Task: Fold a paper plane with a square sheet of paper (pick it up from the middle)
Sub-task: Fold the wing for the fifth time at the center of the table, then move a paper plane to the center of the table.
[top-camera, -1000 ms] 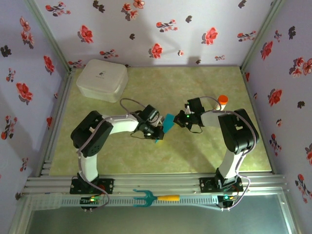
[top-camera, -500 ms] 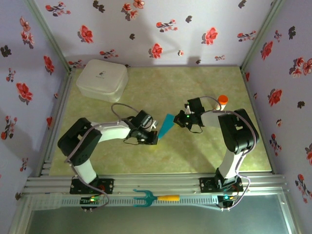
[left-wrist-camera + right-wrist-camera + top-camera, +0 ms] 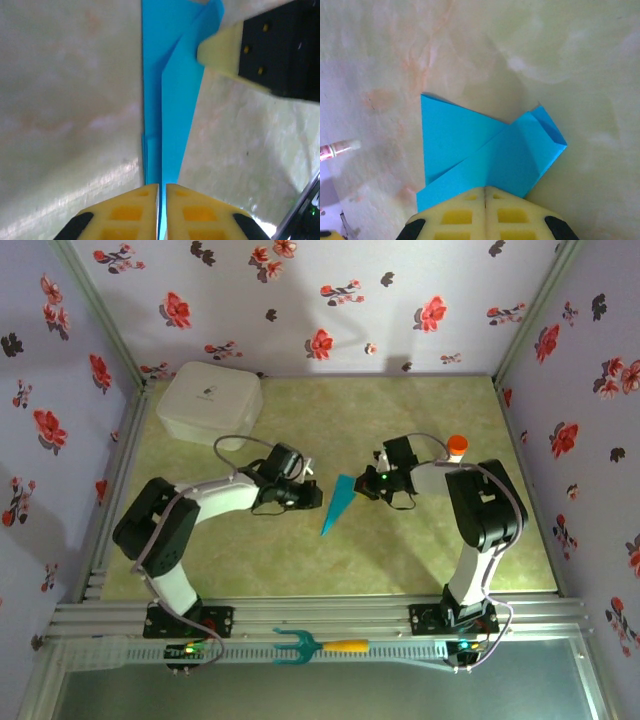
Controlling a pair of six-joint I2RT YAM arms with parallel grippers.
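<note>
The paper plane (image 3: 337,503), a narrow teal dart, is stretching slantwise over the middle of the table (image 3: 420,560), between the two arms; the right gripper (image 3: 362,487) is pinching its wide end, pads pressed together; the left gripper (image 3: 316,496) is sitting just beside its narrow part, pads nearly meeting, blue showing in the slit; whether it is gripping cannot be told.
</note>
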